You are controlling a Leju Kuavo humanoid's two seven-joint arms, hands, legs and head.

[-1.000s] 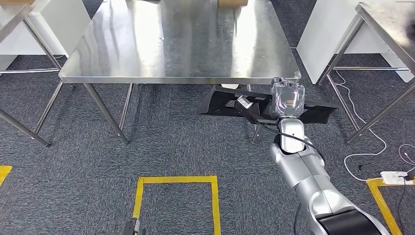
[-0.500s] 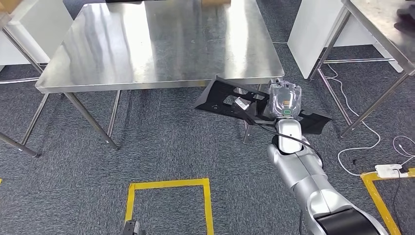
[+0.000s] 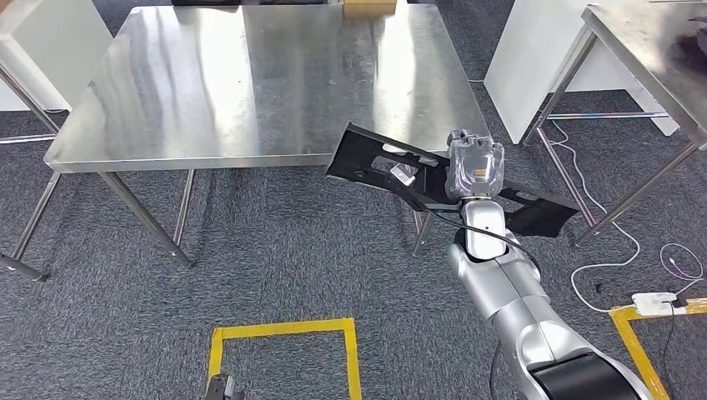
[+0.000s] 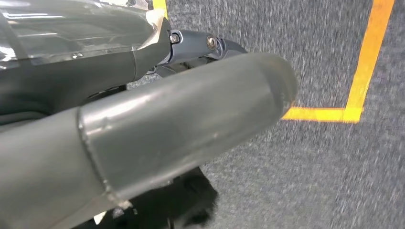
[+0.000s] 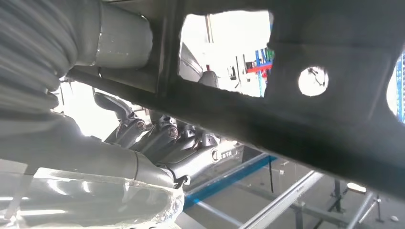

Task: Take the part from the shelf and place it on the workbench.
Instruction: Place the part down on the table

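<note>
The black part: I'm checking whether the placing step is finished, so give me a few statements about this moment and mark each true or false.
1. The right hand holds the black part. True.
2. The black part lies flat on the workbench. False: it is held tilted in the air at the workbench's near right corner, with only its far end over the near edge.
3. The black part has cut-out openings. True: the right wrist view shows light through several holes.
4. A yellow tape outline is marked on the workbench top. False: it is on the carpet in front of the robot.
5. The left hand helps carry the part. False: it hangs above the carpet.
</note>
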